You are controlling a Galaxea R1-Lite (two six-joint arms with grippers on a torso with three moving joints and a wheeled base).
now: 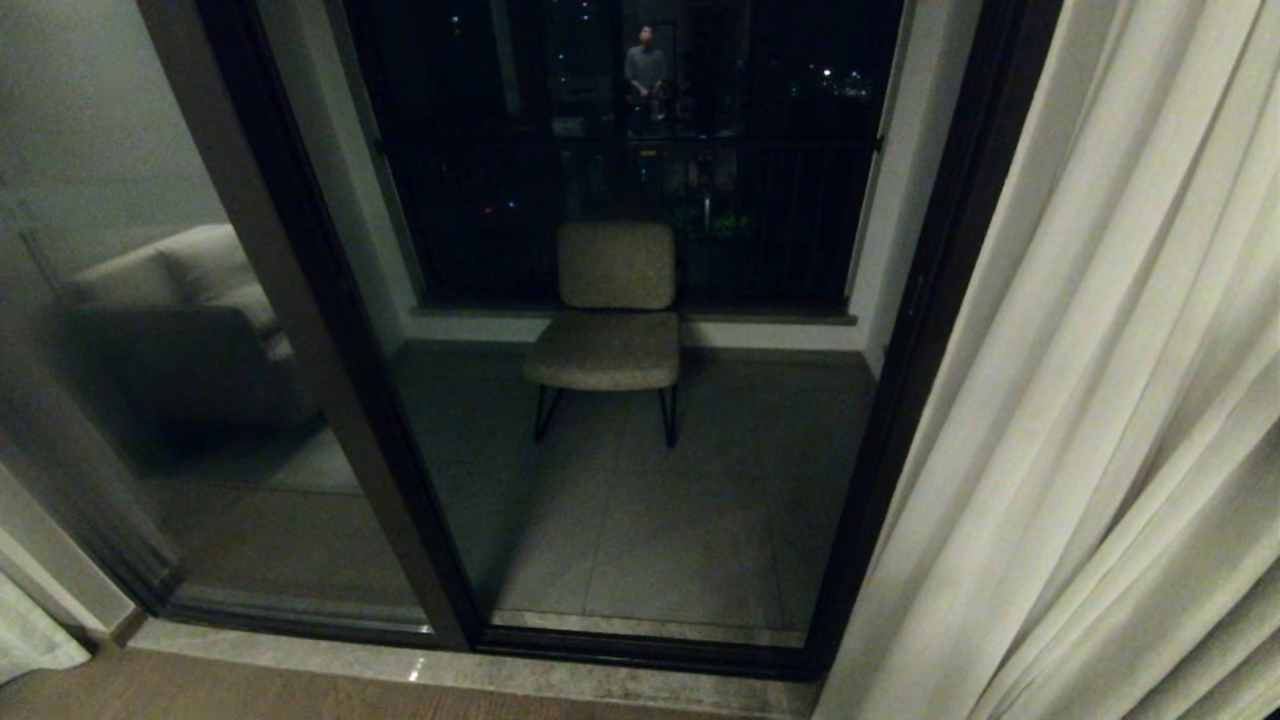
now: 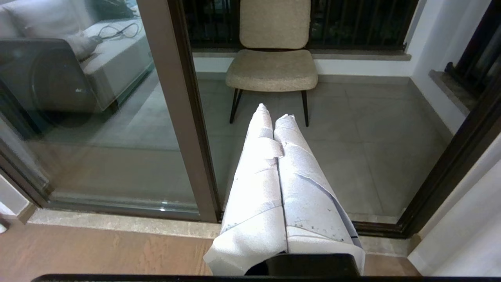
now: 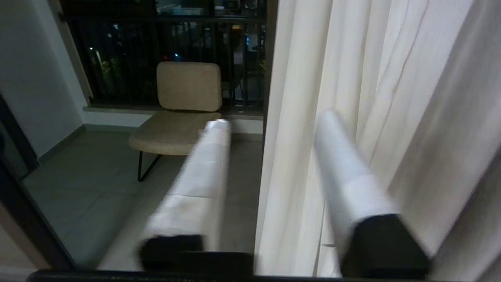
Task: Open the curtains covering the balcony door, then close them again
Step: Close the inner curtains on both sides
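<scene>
standing apart with a clear gap between them, the white-wrapped fingers (image 3: pixel 199 176) of the right gripper (image 3: pixel 274 121) hold nothing; the leading edge of the curtain (image 3: pixel 352 78) hangs in line with that gap, one finger in front of the cloth and the other out over the tiled balcony floor (image 3: pixel 90 176), though contact with the fabric cannot be told. the left gripper (image 2: pixel 274 111) has its two wrapped fingers pressed together with nothing between them, pointing toward the lower part of the balcony door (image 2: pixel 184 117) above the stone sill (image 2: pixel 117 223). in the head view neither arm shows. the curtain (image 1: pixel 1100 400) is gathered in soft pleats at the right side of the doorway, leaving the glass (image 1: pixel 200 400) and dark frame (image 1: pixel 330 330) uncovered. beyond the door a beige padded chair (image 1: pixel 610 320) on thin dark legs stands against a black railing (image 1: pixel 620 180). a person's reflection (image 1: pixel 645 70) shows faintly in the dark glass above the chair.
</scene>
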